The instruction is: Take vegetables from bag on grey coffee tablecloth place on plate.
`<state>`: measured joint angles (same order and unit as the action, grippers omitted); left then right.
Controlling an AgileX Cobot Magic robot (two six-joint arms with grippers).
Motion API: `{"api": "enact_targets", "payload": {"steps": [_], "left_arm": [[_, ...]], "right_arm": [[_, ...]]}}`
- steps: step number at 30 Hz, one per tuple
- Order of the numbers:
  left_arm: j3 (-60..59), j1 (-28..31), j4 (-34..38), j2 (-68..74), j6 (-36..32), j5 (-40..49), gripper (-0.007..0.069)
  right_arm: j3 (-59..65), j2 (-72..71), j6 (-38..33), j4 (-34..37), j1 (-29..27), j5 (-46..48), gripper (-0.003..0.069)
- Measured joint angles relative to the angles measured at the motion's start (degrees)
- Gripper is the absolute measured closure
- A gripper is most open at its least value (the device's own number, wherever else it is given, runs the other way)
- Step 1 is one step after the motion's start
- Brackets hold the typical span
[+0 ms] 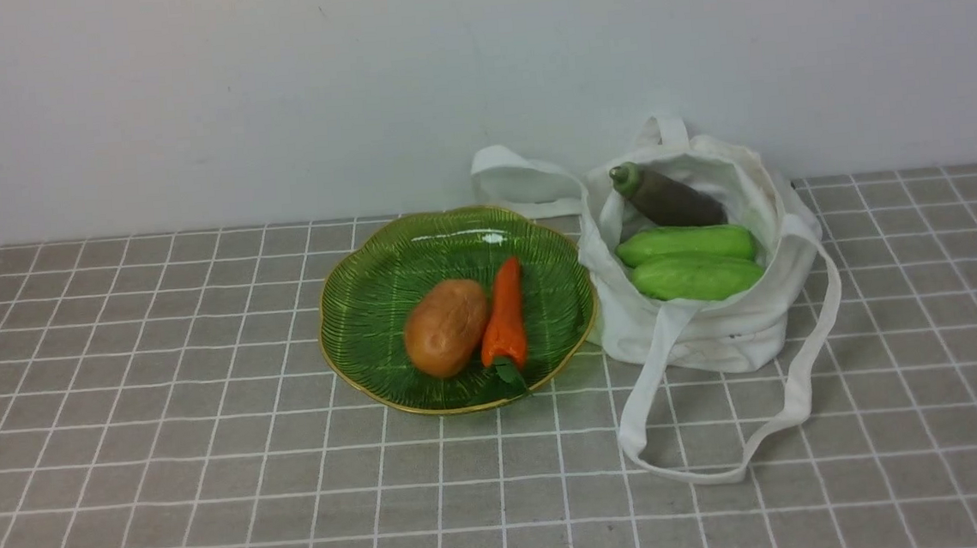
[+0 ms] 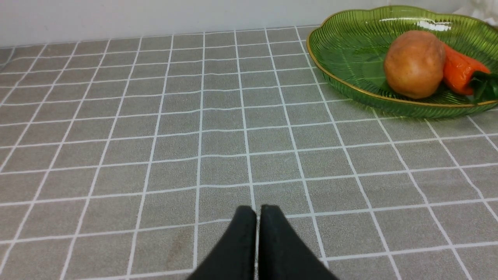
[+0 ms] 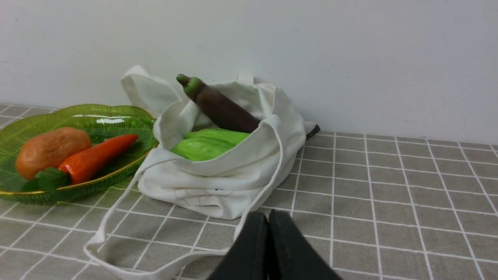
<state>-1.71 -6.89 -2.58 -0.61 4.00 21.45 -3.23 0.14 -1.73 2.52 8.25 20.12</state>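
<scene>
The green glass plate (image 1: 371, 316) holds an orange-red chili pepper and a brown potato (image 1: 447, 326). The white bag (image 1: 716, 327) stands open to its right, holding two pale green cucumbers (image 1: 687, 244) (image 1: 695, 278) and a dark eggplant (image 1: 668, 196). Neither gripper shows in the front view. My left gripper (image 2: 258, 212) is shut and empty, low over the tablecloth (image 2: 194, 136), well short of the plate (image 2: 350, 62). My right gripper (image 3: 268, 216) is shut and empty, just short of the bag (image 3: 218, 182), with its strap (image 3: 116, 217) lying beside it.
A plain white wall (image 1: 269, 91) runs along the back of the table, close behind the bag and plate. The bag's long strap (image 1: 793, 390) loops forward onto the cloth. The grid cloth (image 1: 163, 417) stretches left and front.
</scene>
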Motion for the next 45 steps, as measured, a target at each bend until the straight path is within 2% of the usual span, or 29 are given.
{"api": "enact_targets", "payload": {"steps": [17,25,45], "left_arm": [[0.0,0.0,0.0,0.0,0.0,0.0,0.0629],[0.0,0.0,0.0,0.0,0.0,0.0,0.0629],[0.0,0.0,0.0,0.0,0.0,0.0,0.0629]], "right_arm": [[4.27,-0.8,0.4,-1.27,-1.62,2.58,0.0673],[4.31,-0.8,0.41,-1.93,-4.89,2.42,0.0673],[4.33,-0.8,0.41,-2.52,-2.93,2.36,0.0673]]}}
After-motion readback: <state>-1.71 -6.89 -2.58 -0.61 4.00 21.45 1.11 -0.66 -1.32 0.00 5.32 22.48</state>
